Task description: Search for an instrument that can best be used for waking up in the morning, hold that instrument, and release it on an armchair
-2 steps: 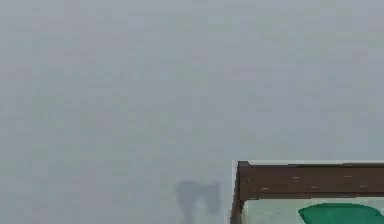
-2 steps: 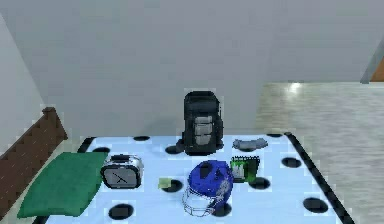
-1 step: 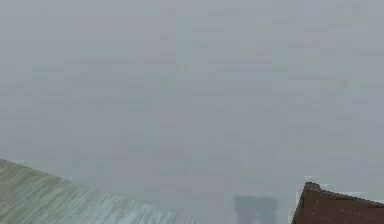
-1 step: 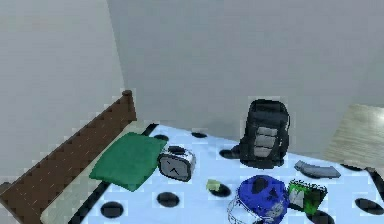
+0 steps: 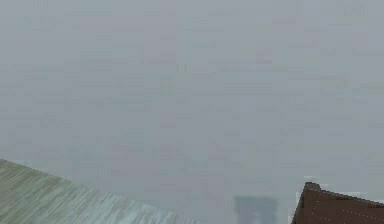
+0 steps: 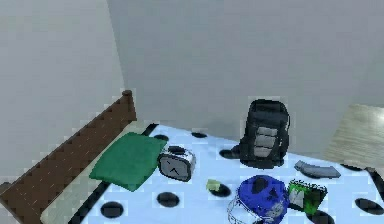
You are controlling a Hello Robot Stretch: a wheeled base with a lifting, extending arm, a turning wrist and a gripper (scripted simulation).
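A small alarm clock [image 6: 177,163] with a black rim and white face stands on a bed [image 6: 215,165] covered in white with black dots, in the arm side view's lower middle. It leans beside a green pillow [image 6: 128,160] to its left.
On the bed also lie a black backpack [image 6: 265,132], a blue helmet [image 6: 260,198], a green box [image 6: 303,194], a flat grey item [image 6: 318,169] and a small yellow-green thing [image 6: 213,186]. A wooden headboard [image 6: 80,150] runs along the left. The forward view faces a grey wall, with plank floor [image 5: 60,200] and a brown wooden corner [image 5: 335,207].
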